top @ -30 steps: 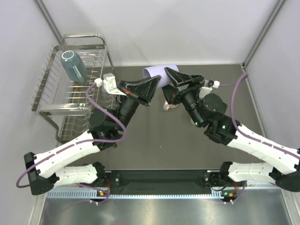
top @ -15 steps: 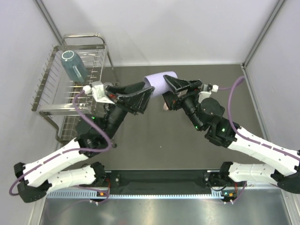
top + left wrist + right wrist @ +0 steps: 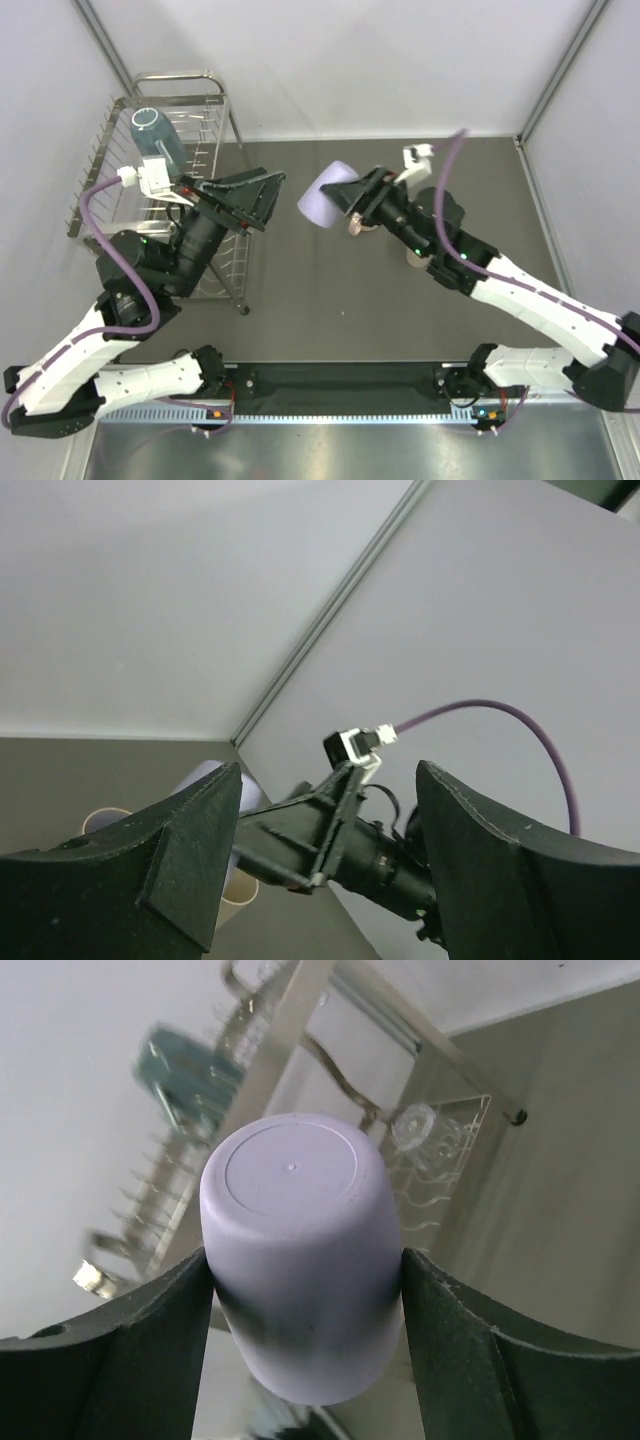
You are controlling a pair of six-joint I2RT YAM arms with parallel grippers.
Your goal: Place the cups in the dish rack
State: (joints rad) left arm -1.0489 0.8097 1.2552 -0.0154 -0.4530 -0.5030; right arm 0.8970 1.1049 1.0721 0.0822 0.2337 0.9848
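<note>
From above, the right gripper (image 3: 345,195) clamps the lavender tumbler (image 3: 320,202) over the desk (image 3: 330,300), base aimed back right, away from the dish rack (image 3: 100,185), probably for loading; left wrist: left gripper (image 3: 328,780) gapes empty; right wrist: tumbler squeezed between fingers (image 3: 130,1360)

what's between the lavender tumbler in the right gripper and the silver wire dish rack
The left gripper, open and empty, hangs at the right edge of the silver wire dish rack, between it and the lavender tumbler held by the right gripper. Nothing else visible blocks the way.
</note>
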